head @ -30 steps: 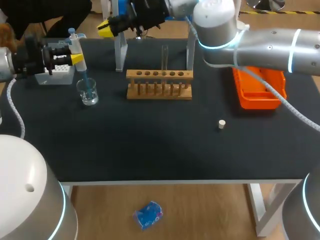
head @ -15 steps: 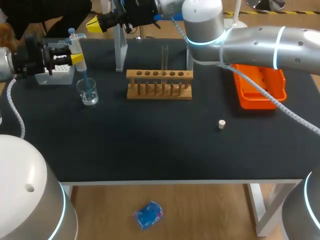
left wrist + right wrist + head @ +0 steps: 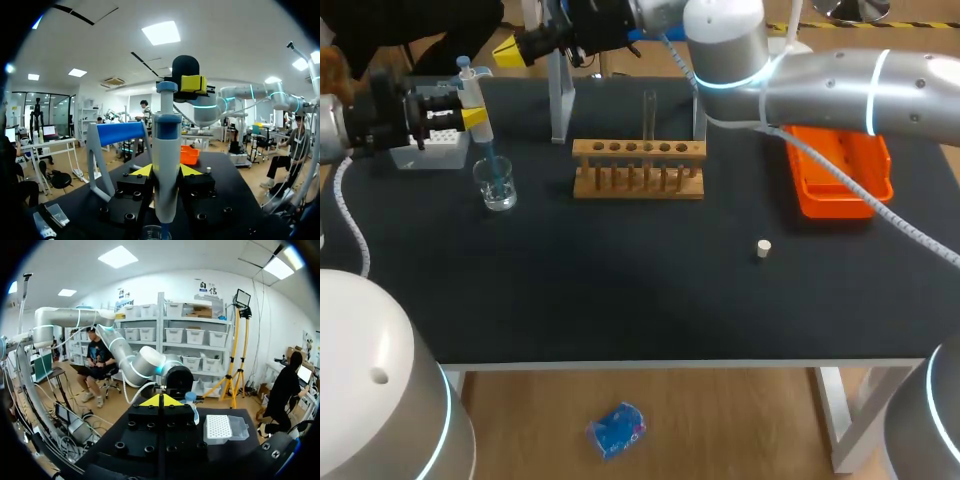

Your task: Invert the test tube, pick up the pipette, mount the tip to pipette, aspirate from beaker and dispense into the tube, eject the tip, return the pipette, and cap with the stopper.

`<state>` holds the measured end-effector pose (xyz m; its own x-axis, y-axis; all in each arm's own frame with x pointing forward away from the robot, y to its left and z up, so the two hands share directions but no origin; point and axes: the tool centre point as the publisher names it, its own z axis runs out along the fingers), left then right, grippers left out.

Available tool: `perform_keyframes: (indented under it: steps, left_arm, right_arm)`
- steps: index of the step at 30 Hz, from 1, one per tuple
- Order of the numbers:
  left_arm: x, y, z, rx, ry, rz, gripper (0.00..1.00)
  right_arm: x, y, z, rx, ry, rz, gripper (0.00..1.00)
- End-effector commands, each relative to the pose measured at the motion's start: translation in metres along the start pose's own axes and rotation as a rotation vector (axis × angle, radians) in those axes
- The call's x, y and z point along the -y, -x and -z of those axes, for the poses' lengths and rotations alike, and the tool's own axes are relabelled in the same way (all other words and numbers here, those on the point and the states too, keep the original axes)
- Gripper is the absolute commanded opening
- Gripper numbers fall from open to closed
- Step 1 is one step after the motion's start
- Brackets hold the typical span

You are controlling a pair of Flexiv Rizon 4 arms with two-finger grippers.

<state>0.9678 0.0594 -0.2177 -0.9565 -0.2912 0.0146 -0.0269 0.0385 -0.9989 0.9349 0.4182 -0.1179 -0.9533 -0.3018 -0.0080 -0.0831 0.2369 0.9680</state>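
Head view: our left gripper [image 3: 472,117] clamps the pipette [image 3: 483,148], its tip down in the beaker [image 3: 498,188] at table's left. Our right gripper [image 3: 516,50] seems pinched together, empty.

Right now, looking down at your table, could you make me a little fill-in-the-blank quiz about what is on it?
1. The blue and white plastic pipette, its tip dipped in the small clear glass beaker, is gripped by the robot's ___ tool.
2. The clear glass test tube stands upright in the ___ rack.
3. The small pale stopper lies on the black table, not in the ___ plastic tray.
Missing words: left; wooden; orange.
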Motion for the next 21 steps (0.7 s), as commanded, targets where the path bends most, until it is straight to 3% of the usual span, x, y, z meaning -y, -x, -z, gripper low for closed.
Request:
perform_keyframes:
  steps: [1, 11, 21]
  left_arm:
    - [0.0, 0.0, 0.0, 0.002, 0.0, -0.002, 0.0]
    - [0.0, 0.0, 0.0, 0.002, 0.0, -0.002, 0.0]
    - [0.0, 0.0, 0.0, 0.002, 0.0, -0.002, 0.0]
  right_arm:
    - [-0.002, 0.01, -0.001, -0.028, -0.052, -0.026, 0.0]
    - [-0.007, 0.017, -0.008, -0.032, -0.054, -0.024, 0.0]
    - [-0.01, 0.03, -0.03, -0.054, 0.026, 0.016, 0.0]
